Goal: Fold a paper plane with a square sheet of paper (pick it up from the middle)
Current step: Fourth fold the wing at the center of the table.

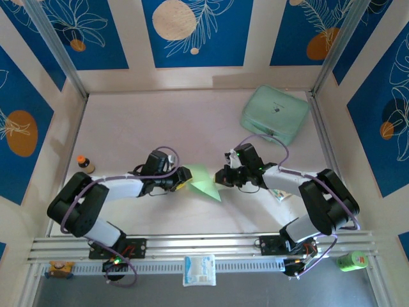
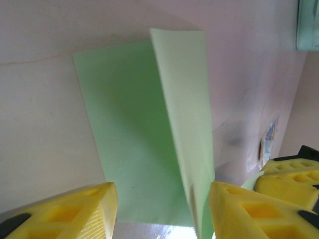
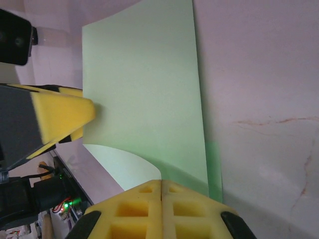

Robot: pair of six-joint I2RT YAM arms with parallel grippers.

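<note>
Your square sheet of paper (image 1: 206,181) lies at the middle of the table (image 1: 128,121), partly folded, with one flap raised off the surface. Your left hand (image 1: 185,179) is at the sheet's left edge, fingers moderately apart with the paper between them. Your right hand (image 1: 222,178) is pinched tight on the right edge, holding that flap up.

Two arms reach inward from bases at near edge, elbows bent outward, forearms angled toward table centre. Wrists low, fingertips facing each other, near but apart. Left gripper (image 1: 184,178): yellow pads parted, jaws partly spread. Right gripper (image 1: 221,177): yellow pads pressed flat together, no gap, pinching edge of square sheet of paper (image 1: 203,181).
</note>
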